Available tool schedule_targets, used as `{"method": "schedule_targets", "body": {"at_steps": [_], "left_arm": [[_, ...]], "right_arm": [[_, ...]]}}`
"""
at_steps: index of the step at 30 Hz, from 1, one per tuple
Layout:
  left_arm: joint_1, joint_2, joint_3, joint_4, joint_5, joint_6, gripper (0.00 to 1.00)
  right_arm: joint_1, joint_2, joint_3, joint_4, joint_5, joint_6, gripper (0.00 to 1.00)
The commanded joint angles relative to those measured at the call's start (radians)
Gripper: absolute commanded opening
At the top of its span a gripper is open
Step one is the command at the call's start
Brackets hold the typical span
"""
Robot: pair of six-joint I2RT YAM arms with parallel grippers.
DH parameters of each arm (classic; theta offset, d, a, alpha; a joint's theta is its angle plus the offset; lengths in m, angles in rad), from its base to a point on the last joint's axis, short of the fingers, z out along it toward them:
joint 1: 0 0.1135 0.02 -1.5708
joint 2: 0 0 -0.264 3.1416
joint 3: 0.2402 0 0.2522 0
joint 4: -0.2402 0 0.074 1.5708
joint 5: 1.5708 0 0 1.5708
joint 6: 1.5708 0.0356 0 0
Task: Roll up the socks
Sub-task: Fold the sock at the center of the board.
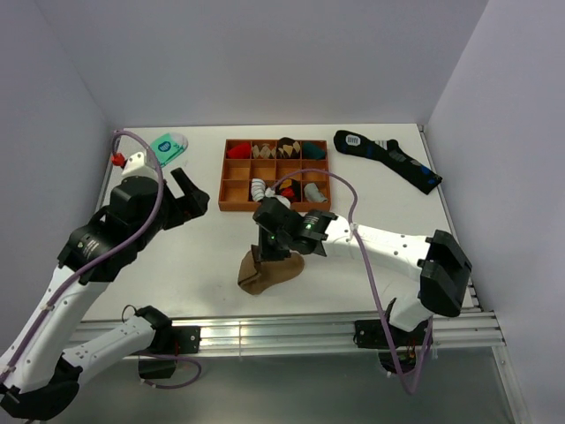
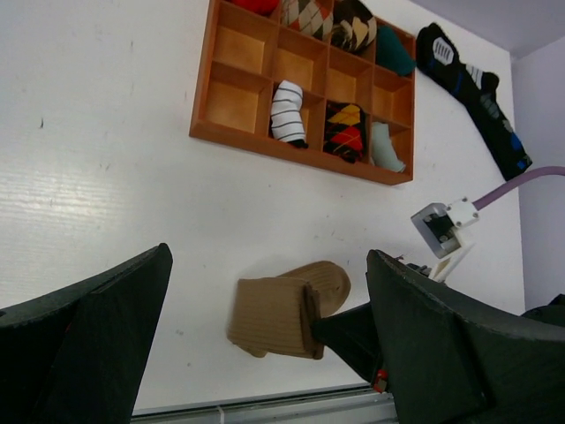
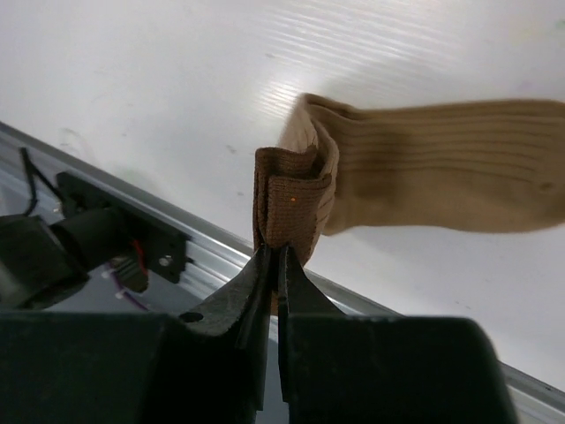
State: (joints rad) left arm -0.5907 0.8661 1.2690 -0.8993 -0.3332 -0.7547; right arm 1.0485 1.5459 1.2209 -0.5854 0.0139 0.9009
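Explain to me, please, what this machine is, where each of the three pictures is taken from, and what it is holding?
These are two robot arms bolted to the near edge of a white table. One picture looks down from above and behind; the other two come from cameras on each wrist. The right hand is shut on the edge of the tan-brown socks, which lie folded near the front. The left hand hangs open above the table, holding nothing. Farther back sit a wooden tray of rolled socks, a mint-green sock and a dark navy sock.

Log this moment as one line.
right pincer: shut on socks cuff | left pincer: open, raised, holding nothing | socks: partly folded, near table edge
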Motion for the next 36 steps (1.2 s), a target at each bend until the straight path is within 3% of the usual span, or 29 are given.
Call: {"method": "schedule_targets", "body": {"at_steps": [1, 22, 36], "left_arm": [[-0.004, 0.005, -0.023, 0.063, 0.029, -0.031, 0.98], [-0.003, 0.091, -0.235, 0.207, 0.134, -0.094, 0.91], [-0.006, 0.162, -0.388, 0.299, 0.21, -0.13, 0.79]], "right_arm": [[-0.038, -0.091, -0.07, 0.074, -0.009, 0.009, 0.0], [-0.24, -0.24, -0.307, 0.091, -0.051, -0.051, 0.0], [-0.311, -0.254, -0.461, 0.17, -0.069, -0.062, 0.0]]}}
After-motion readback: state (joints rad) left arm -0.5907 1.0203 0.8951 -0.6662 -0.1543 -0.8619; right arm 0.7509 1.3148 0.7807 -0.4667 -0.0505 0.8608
